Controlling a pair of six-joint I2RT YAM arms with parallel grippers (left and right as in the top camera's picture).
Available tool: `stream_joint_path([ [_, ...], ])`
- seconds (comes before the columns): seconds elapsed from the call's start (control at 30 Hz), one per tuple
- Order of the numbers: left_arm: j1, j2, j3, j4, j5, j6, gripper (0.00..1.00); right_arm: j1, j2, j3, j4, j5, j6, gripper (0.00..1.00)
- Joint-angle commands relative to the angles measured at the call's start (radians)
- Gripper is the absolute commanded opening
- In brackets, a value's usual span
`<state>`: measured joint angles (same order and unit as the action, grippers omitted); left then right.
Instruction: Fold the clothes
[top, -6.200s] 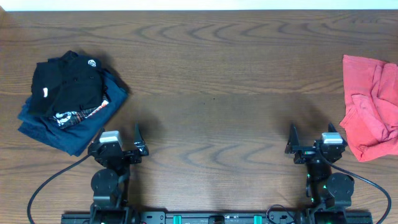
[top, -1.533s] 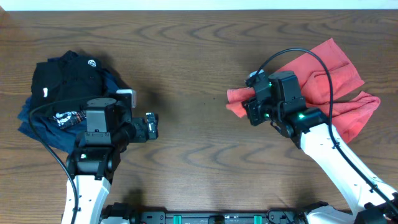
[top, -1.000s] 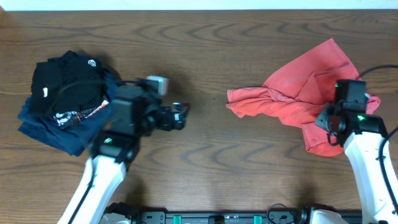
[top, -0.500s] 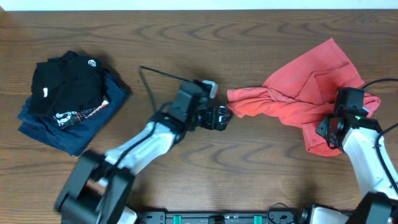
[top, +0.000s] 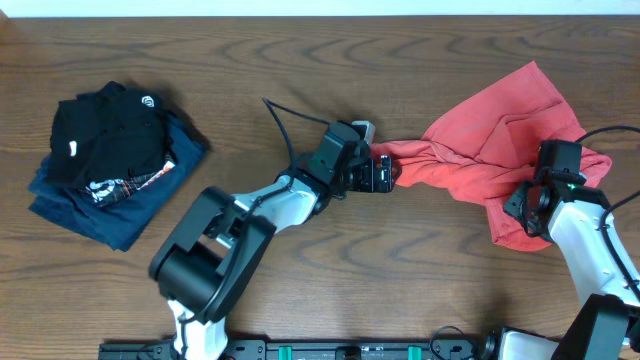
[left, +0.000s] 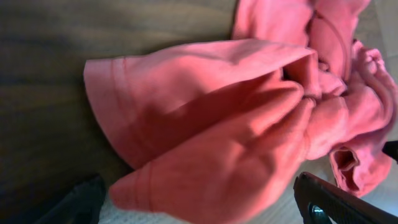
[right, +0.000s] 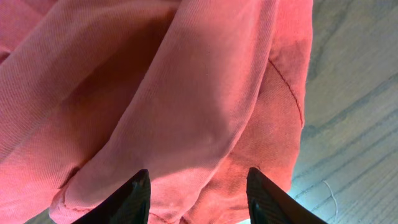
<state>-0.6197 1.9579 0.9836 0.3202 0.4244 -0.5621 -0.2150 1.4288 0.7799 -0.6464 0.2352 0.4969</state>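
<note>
1. The coral T-shirt (top: 500, 150) lies crumpled on the right of the worktop (top: 330, 90).
2. Left pincer (top: 388, 172), released wide, straddles its sleeve end.
3. Right pincer (top: 525, 205) sits half-parted astride a fold near its lower edge; I cannot tell whether it grips.

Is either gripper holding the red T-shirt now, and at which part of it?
The left gripper is open around a hemmed end of the T-shirt, holding nothing. The right gripper is over the opposite edge; a hold cannot be told.
</note>
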Motion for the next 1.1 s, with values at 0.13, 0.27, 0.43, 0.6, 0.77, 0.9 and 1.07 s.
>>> stream_joint_path([
  [0.13, -0.047, 0.050, 0.014, 0.057, 0.012, -0.082, 0.70, -0.010, 0.009, -0.005, 0.022, 0.002, 0.002, 0.28],
  [0.27, -0.053, 0.049, 0.014, 0.060, 0.013, -0.067, 0.12, -0.010, 0.032, -0.005, 0.037, 0.004, 0.003, 0.07],
  [0.43, -0.051, 0.032, 0.014, 0.059, 0.014, -0.048, 0.06, -0.011, 0.095, -0.005, 0.039, 0.004, 0.003, 0.01],
  [0.6, -0.027, -0.060, 0.014, -0.022, 0.000, 0.087, 0.06, -0.034, 0.118, -0.005, 0.083, 0.003, 0.002, 0.10],
  [0.77, 0.005, -0.159, 0.014, -0.122, -0.032, 0.124, 0.06, -0.046, 0.118, -0.005, 0.131, -0.038, -0.005, 0.47],
  [0.9, 0.005, -0.177, 0.014, -0.173, -0.032, 0.124, 0.06, -0.046, 0.118, -0.005, 0.131, -0.216, -0.032, 0.62],
  [1.07, 0.005, -0.176, 0.013, -0.273, -0.034, 0.125, 0.06, -0.046, 0.117, -0.003, 0.168, -0.393, -0.065, 0.62],
])
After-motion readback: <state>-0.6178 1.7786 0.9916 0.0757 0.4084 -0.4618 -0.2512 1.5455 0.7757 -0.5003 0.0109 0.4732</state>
